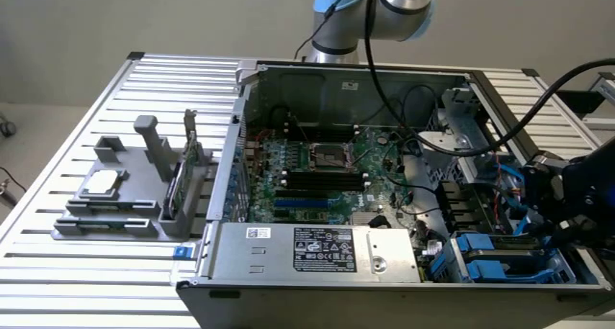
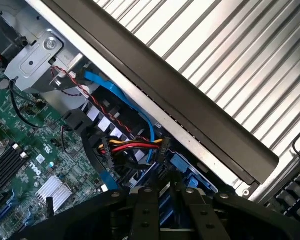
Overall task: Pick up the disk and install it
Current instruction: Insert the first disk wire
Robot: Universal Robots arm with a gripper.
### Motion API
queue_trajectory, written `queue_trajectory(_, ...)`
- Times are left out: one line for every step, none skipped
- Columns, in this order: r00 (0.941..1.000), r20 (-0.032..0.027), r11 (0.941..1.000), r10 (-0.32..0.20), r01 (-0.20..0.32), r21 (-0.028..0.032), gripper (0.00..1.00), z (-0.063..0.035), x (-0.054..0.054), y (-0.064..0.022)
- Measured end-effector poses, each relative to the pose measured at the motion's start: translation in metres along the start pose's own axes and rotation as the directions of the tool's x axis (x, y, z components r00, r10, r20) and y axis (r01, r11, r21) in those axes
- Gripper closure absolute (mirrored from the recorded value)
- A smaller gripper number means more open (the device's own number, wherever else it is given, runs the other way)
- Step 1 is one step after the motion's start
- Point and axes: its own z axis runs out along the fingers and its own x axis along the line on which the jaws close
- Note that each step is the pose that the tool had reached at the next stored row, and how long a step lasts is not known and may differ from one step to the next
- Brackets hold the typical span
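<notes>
One chip [image 1: 102, 183], exterior view; disk [image 2: 185, 166], wrist view.

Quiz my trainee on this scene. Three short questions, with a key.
1. True or false: the gripper hangs over the grey fixture.
2. The chip lies on: A the fixture, B the power supply, C the motherboard.
3. Fill in: the carriers in the drive bays are ___.
Key: 1 false, the gripper is at the drive bays; 2 A; 3 blue.
</notes>
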Motion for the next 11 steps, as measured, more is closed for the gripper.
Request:
queue_trajectory(1.0, -0.0012, 1.0, 0.001, -0.001, 0.0004, 0.7, 0.0002, -0.0005, -0.0003)
queue_trajectory(1.0, -0.0022, 1.0, 0.003, -0.003, 0.0008, 0.7, 0.0003, -0.0009, -0.0005)
queue_trajectory(1.0, -0.0031, 1.0, 0.005, -0.005, 0.001, 0.7, 0.0006, -0.0012, -0.0007)
queue_trajectory(1.0, -0.0039, 1.0, 0.007, -0.007, 0.0007, 0.7, 0.001, -0.0013, -0.0008)
queue_trajectory(0.9999, -0.0044, 0.9999, 0.011, -0.011, 0.0004, 0.7, 0.0013, -0.0013, -0.0008)
queue_trajectory(0.9999, -0.0047, 0.9999, 0.015, -0.015, -0.0001, 0.7, 0.0016, -0.0014, -0.0009)
queue_trajectory(0.9998, -0.0052, 0.9998, 0.019, -0.019, -0.0009, 0.7, 0.0019, -0.0014, -0.001)
queue_trajectory(0.9997, -0.0059, 0.9997, 0.023, -0.023, -0.0019, 0.7, 0.0022, -0.0015, -0.001)
queue_trajectory(0.9996, -0.0068, 0.9996, 0.027, -0.027, -0.0028, 0.7, 0.0025, -0.0015, -0.0011)
queue_trajectory(0.9995, -0.0077, 0.9995, 0.031, -0.031, -0.0039, 0.7, 0.0028, -0.0015, -0.0011)
queue_trajectory(0.9994, -0.0085, 0.9994, 0.035, -0.035, -0.0049, 0.7, 0.003, -0.0015, -0.0012)
